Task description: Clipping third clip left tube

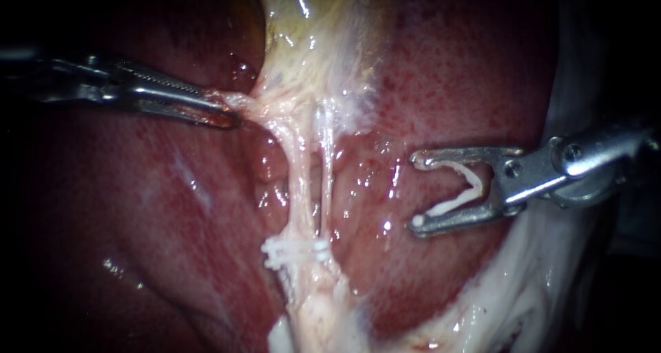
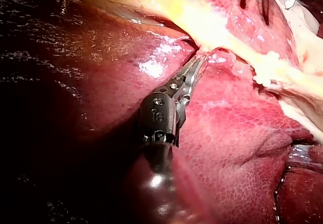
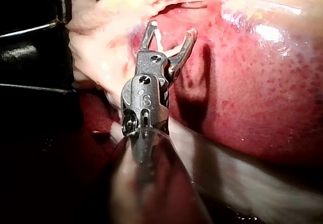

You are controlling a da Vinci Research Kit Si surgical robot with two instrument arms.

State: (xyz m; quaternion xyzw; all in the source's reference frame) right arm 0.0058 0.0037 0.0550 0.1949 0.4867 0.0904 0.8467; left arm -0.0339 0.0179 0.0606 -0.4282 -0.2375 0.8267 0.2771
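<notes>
Endoscope view: the left tube (image 1: 297, 174) and the right tube (image 1: 325, 167) run side by side down the centre, over the liver (image 1: 138, 208), which lies on both sides. The gallbladder (image 1: 310, 23) sits above them. Seated clips (image 1: 296, 251) cross their lower end. The left instrument (image 1: 224, 109), entering from the left, grips tissue (image 1: 241, 102) at the tubes' upper left. The right instrument (image 1: 416, 190) stands well apart to their right, carrying a clip (image 1: 475, 181) within it.

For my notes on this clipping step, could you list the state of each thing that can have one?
Left instrument: jaws shut on pale tissue, held taut.
Right instrument: jaws open, holding loaded clip, clear of the tubes.
Loaded clip: open, on no tube yet.
Left tube: stretched, bare at mid-length.
Placed clips: closed, below that bare stretch.
</notes>
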